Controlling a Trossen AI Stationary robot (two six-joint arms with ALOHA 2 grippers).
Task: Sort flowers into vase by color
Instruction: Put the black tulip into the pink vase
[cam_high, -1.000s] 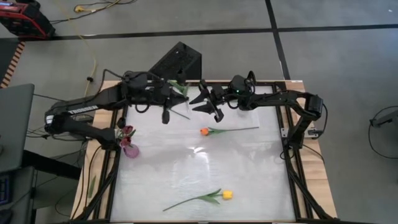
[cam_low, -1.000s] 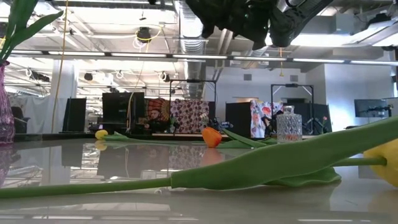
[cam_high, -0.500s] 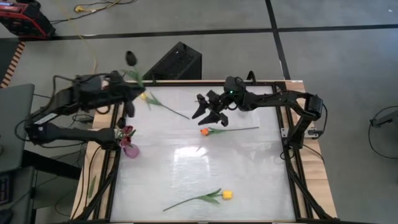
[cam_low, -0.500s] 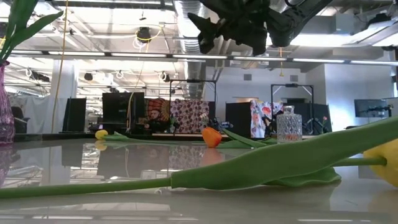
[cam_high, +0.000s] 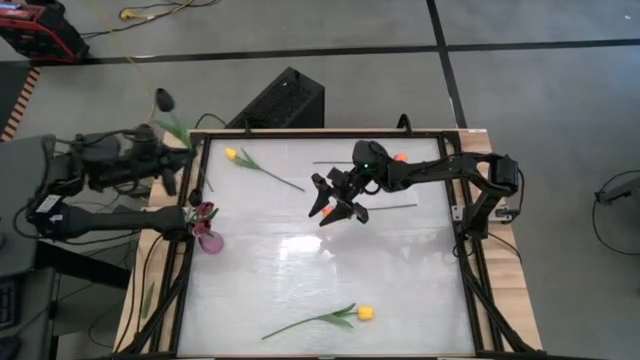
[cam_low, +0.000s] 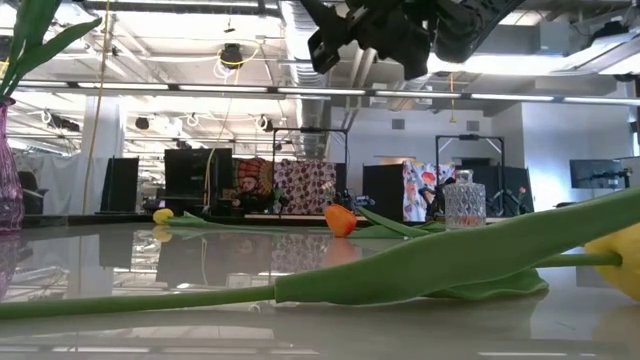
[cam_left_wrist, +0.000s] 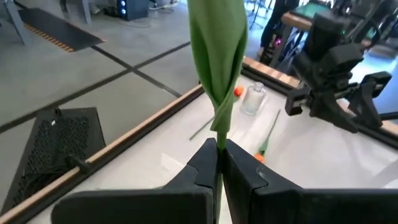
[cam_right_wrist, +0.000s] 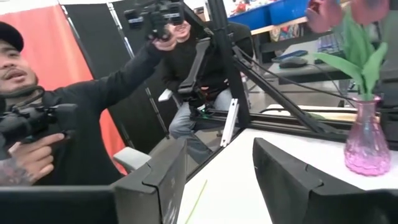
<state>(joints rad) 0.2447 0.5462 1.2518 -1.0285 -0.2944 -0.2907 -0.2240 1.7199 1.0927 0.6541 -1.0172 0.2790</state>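
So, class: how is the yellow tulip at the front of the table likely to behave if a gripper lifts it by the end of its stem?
The yellow tulip would probably droop: its stem is long and thin, with the head at the far end. It looks light, so it may swing. On the glossy table it would likely slide if nudged.

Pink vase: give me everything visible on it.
The pink vase is small, of translucent pink-purple glass with a ribbed round belly and a narrower neck. It stands upright at the table's left edge, near the frame rail on the left arm's side. It already holds dark red tulips with green leaves rising from its mouth. No gripper touches it. The low view shows only its side at the picture's edge.
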